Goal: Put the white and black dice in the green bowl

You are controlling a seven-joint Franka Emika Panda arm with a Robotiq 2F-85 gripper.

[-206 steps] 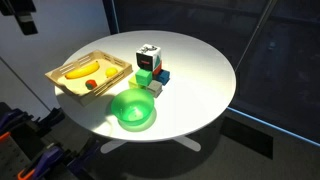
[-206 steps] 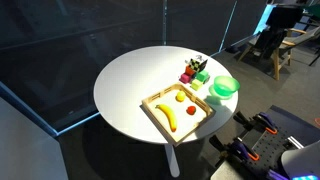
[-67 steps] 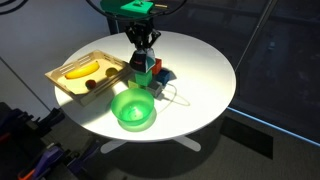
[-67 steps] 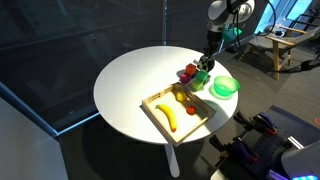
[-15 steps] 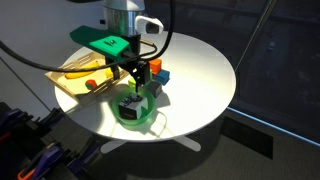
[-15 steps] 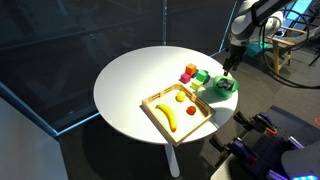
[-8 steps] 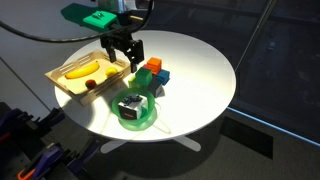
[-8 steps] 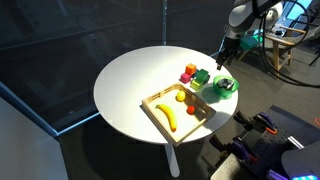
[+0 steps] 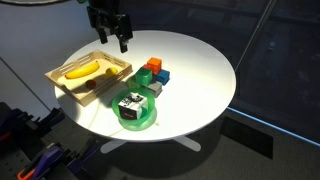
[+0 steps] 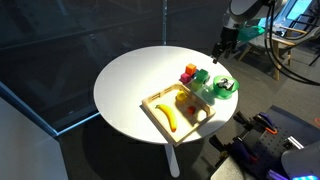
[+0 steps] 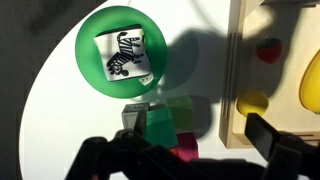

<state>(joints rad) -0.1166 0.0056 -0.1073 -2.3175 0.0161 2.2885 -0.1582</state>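
Observation:
The white and black dice (image 9: 129,102) lies inside the green bowl (image 9: 150,116) near the front of the round white table. It also shows in the bowl in an exterior view (image 10: 222,84) and in the wrist view (image 11: 124,54), where the bowl's rim (image 11: 92,78) rings it. My gripper (image 9: 113,38) hangs high above the table behind the bowl, open and empty. It shows at the far side in an exterior view (image 10: 221,50). In the wrist view its two dark fingers (image 11: 180,142) stand wide apart with nothing between them.
Small coloured blocks (image 9: 155,72) sit just behind the bowl, and show in the wrist view (image 11: 160,125) too. A wooden tray (image 9: 60,72) with a banana and other fruit stands beside the bowl. The tray's wall (image 11: 232,80) runs close to the blocks.
The gripper let go of the dice into the green bowl, opened, and has risen up and back away from the bowl. The dice stays in the bowl.

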